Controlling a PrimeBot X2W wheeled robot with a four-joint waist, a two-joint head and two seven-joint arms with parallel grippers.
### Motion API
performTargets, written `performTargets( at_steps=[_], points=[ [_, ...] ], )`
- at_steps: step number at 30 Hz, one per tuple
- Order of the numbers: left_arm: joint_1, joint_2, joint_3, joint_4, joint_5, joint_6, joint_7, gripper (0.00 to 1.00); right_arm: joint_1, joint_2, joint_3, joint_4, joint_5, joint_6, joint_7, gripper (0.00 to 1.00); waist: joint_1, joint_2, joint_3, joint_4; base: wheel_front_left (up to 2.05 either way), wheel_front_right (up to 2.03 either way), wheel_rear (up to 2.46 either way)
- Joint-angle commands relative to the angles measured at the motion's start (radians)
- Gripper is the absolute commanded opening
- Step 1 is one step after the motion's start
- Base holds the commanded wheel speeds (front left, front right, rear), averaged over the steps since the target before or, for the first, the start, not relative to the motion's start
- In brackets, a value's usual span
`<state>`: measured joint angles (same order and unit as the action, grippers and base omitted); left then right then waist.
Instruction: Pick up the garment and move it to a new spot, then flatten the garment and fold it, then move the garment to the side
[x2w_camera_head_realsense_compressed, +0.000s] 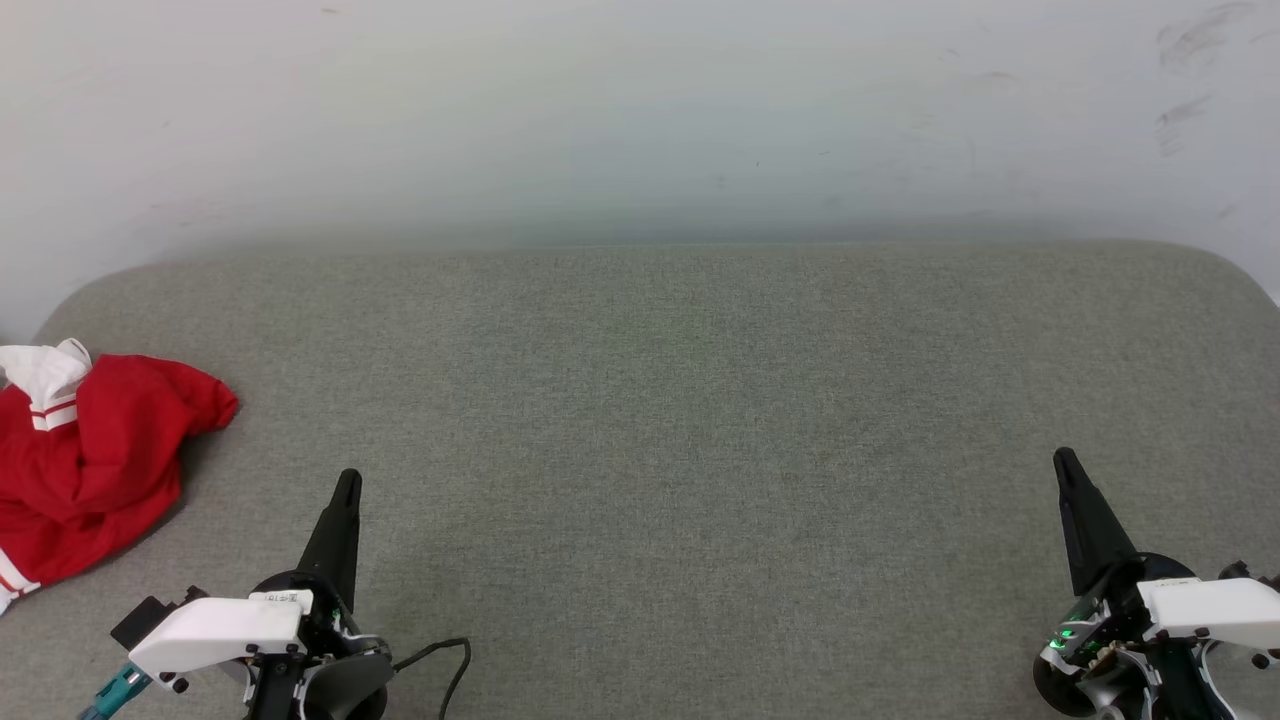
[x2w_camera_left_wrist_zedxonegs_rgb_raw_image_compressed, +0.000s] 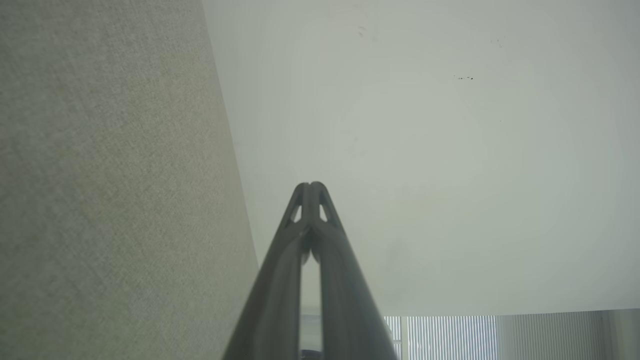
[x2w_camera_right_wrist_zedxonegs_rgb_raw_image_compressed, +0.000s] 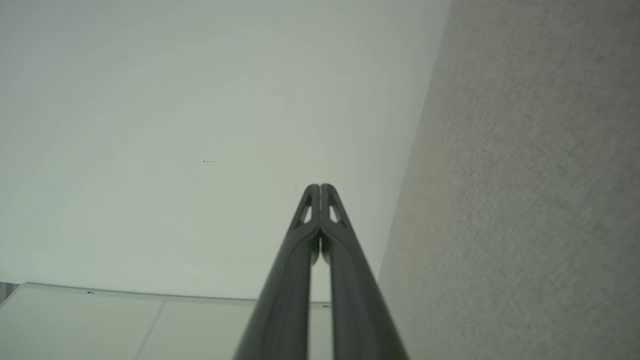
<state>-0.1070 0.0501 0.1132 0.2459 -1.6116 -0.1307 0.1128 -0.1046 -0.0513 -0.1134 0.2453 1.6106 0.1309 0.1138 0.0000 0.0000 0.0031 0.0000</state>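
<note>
— Left gripper first: are its fingers apart?

— No, they're pressed together tip to tip with nothing between them. The right gripper is the same, closed and empty. They sit low at opposite sides of the grey fabric-covered desk, both pointing towards the wall.

— And the garment?

— It's crumpled in a red heap at the desk's left edge, with a white sleeve and its striped trim on top. The head view cuts part of it off. It lies near the left gripper, not touching it, and well apart from the right one.

— Any print showing?

— I can't tell, it's too bunched.
</note>
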Motion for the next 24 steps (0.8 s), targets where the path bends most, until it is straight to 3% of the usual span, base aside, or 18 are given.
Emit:
performTargets(
  at_steps=[1, 17, 18, 24],
  points=[
    [-0.008, -0.001, 0.002, -0.003, 0.004, -0.003, 0.001, 0.0, -0.014, 0.005, 0.001, -0.001, -0.002, -0.001, -0.002, 0.0, 0.0, 0.0, 0.0, 0.0, 0.0, 0.0, 0.0],
    [-0.008, -0.001, 0.002, -0.003, 0.004, -0.003, 0.001, 0.0, -0.014, 0.005, 0.001, -0.001, -0.002, -0.001, -0.002, 0.0, 0.0, 0.0, 0.0, 0.0, 0.0, 0.0, 0.0],
    [0.0, 0.0, 0.0, 0.0, 0.0, 0.0, 0.0, 1.0, 0.0, 0.0, 0.0, 0.0, 0.0, 0.0, 0.0, 1.0, 0.0, 0.0, 0.0, 0.0, 0.0, 0.0, 0.0],
    [0.033, -0.003, -0.011, 0.024, 0.002, 0.0, -0.006, 1.0, 0.041, 0.0, 0.001, 0.019, -0.004, 0.0, -0.009, 1.0, 0.0, 0.0, 0.0, 0.0, 0.0, 0.0, 0.0]
  ],
)
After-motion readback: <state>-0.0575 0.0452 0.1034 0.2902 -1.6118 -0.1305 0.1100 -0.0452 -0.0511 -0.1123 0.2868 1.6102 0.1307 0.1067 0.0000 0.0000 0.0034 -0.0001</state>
